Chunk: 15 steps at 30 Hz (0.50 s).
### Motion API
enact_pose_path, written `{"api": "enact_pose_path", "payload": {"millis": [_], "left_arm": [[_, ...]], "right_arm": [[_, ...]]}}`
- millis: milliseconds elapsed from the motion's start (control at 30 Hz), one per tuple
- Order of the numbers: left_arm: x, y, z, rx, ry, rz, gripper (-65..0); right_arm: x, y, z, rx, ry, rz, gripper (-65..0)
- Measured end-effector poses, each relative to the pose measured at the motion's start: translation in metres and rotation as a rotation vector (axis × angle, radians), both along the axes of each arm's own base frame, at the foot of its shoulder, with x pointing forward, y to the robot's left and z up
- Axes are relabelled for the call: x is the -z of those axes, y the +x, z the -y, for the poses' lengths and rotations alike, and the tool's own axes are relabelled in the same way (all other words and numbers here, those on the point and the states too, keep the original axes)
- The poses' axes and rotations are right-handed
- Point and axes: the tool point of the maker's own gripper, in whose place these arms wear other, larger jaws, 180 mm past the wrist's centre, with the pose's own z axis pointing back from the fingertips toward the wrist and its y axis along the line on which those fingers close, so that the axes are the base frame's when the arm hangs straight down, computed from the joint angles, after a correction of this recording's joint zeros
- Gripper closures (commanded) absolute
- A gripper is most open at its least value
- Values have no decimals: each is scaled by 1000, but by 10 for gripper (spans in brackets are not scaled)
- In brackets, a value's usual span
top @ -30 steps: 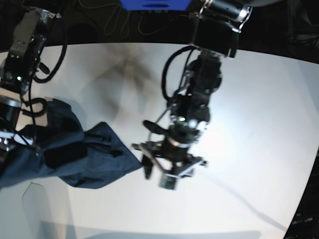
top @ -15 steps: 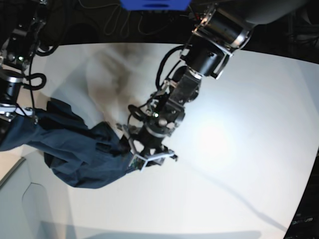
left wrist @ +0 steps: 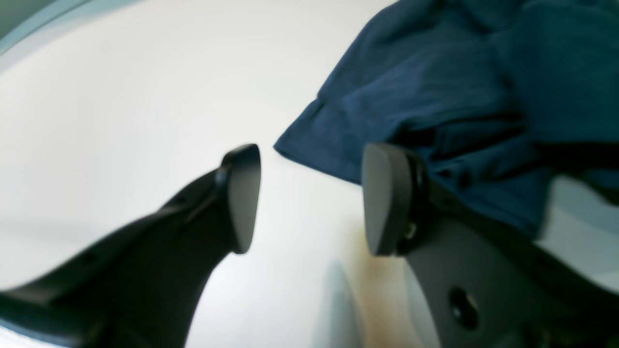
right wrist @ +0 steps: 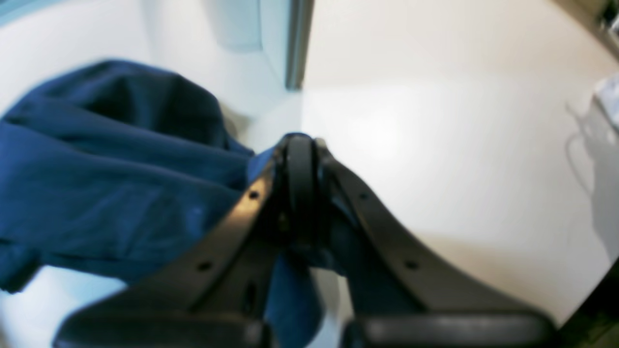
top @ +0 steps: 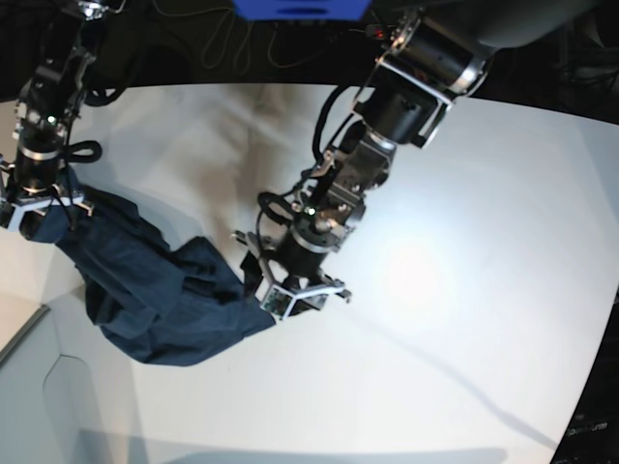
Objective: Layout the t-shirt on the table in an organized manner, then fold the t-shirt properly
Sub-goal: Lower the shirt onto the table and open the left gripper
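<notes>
The dark navy t-shirt [top: 160,295] lies bunched on the left of the white table [top: 464,242]. Its left end is lifted by my right gripper [top: 39,208]. In the right wrist view that gripper [right wrist: 300,150] is shut on a fold of the t-shirt [right wrist: 121,169], with cloth hanging beneath the fingers. My left gripper [top: 290,288] hovers low at the shirt's right edge. Its wrist view shows the gripper [left wrist: 312,198] open and empty over the table [left wrist: 121,96], the hem corner of the t-shirt [left wrist: 435,96] just beyond the gap, and the right finger [left wrist: 382,193] in front of the cloth.
A blue object [top: 300,8] and loose cables [top: 222,39] sit beyond the table's far edge. The table's curved rim [top: 590,396] runs down the right. A pale grey panel [top: 29,387] lies at the lower left.
My left gripper has swung left and down to the shirt's right edge, still open. My right arm has moved down, bringing the shirt's left end with it.
</notes>
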Motion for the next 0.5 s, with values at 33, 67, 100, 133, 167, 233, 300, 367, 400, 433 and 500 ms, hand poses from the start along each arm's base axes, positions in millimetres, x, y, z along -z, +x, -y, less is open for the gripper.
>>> {"api": "enact_pose_path", "payload": {"millis": [33,67,100,133,167,233,300,367,400,433,500], "left_arm": [[-3,-1,-2,4,-3,12,-327],[-8,-2,-9,1,-3,32,-327],[-10,-1,-18,-9,8,44,-327],[-13,0,-27,-17,16,61,-327],[-15,0,-35,-23,24,72,-327],[-20,2,-56,-66,20,91,-327],[-24,1,-80,-126,3,103,-327],[-21,-3,-103,-198,-14,89,-327],[-19,-5,-116,-236,-20,78,-327],[-21,-7,-127,-268,-31,82,-327],[-25,-11,-147,-323,-42,97,-327]], "right_arm": [[6,-1,4,15,14,-21,-5],[10,-2,7,30,31,-41,-25],[15,-5,10,44,46,-59,-52],[18,-8,13,57,54,-76,-85],[18,-10,15,64,54,-79,-116],[19,-13,16,68,54,-88,-199],[20,-16,13,69,67,-105,-284],[14,-20,13,66,56,-104,-368],[7,-23,14,64,37,-97,-398],[-2,-26,15,63,18,-86,-419],[-20,-29,19,82,-9,-43,-435]]}}
